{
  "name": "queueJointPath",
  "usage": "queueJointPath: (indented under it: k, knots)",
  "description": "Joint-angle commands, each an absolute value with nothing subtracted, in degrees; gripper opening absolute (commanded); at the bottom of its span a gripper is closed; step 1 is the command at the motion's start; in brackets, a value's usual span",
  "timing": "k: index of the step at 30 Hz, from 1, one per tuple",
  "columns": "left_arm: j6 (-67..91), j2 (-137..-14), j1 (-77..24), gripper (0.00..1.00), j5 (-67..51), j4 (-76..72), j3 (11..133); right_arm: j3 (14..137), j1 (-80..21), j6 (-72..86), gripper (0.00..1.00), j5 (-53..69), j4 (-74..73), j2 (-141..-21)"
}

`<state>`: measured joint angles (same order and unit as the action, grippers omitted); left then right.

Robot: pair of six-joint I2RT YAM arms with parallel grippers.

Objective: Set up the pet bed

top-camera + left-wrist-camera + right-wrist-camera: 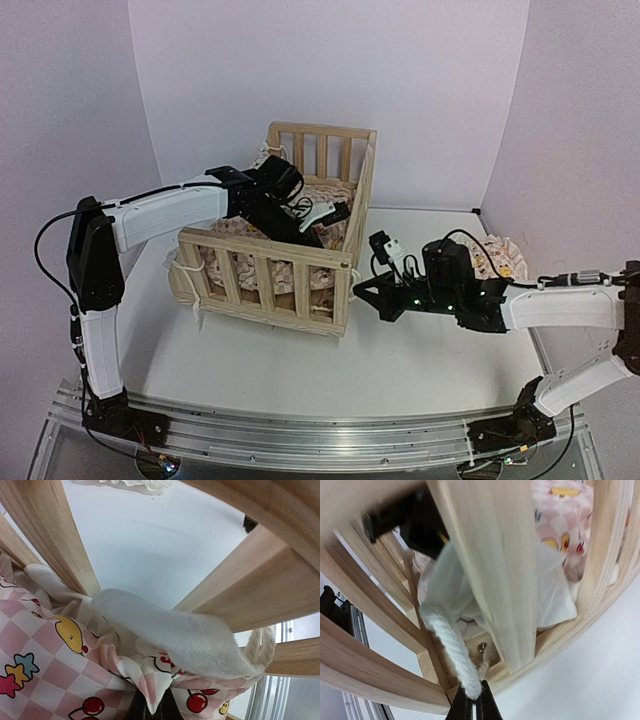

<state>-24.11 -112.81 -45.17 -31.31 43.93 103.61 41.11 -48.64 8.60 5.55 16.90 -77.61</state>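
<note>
Two arms meet at the pet bed point(262, 250), which stands on the white worktop point(420, 370) left of centre and towards the back wall, as seen from above. The left arm reaches over the bed's left side, and the left claw point(338, 213) sits low inside the frame, on the pink-checked cushion point(330, 192) that fills the floor of the bed. The right arm lies low across the worktop, with the right claw point(362, 290) at the bed's near right corner post. A small matching pillow point(497, 255) lies behind that arm, near the right wall.

From the left wrist, the left claw point(152, 711) shows only as dark tips at the bottom edge, pinched together on a peak of cushion point(45, 650) fabric printed with ducks, stars and cherries. A white fleecy fold lies over the fabric just above. Slats of the pet bed point(55, 525) fan out overhead, with bare worktop point(150, 535) beyond them. A twisted white cord point(261, 647) hangs by a slat on the right.

From the right wrist, the right claw point(472, 705) is closed, its tips nipping the end of a white cord point(454, 652) that runs up into the bed corner. Rails of the pet bed point(380, 670) curve around it, and a pale post blurs the centre. The cushion point(565, 515) shows at the upper right.
</note>
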Motion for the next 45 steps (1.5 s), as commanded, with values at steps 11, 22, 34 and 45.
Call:
queueJointPath:
  k: [11,22,34,45]
  knots:
    - [-27.2,-110.7,-45.4,0.0,-32.2,42.3,102.6,61.1,-48.6,7.8,0.0,10.9,-20.2,-71.2]
    - [-28.2,-110.8,-45.4,0.0,-31.4,42.1,101.9,58.0,-48.6,16.7,0.0,3.1,-31.3,-71.9]
    - [-28.0,-111.9,-45.5,0.0,-32.0,41.8,102.9,52.6,-48.6,29.8,0.45,1.3,-19.7,-72.7]
    - [-27.7,-112.7,-45.5,0.0,-30.3,40.6,103.4,44.2,-48.0,43.4,0.43,13.2,10.8,-78.5]
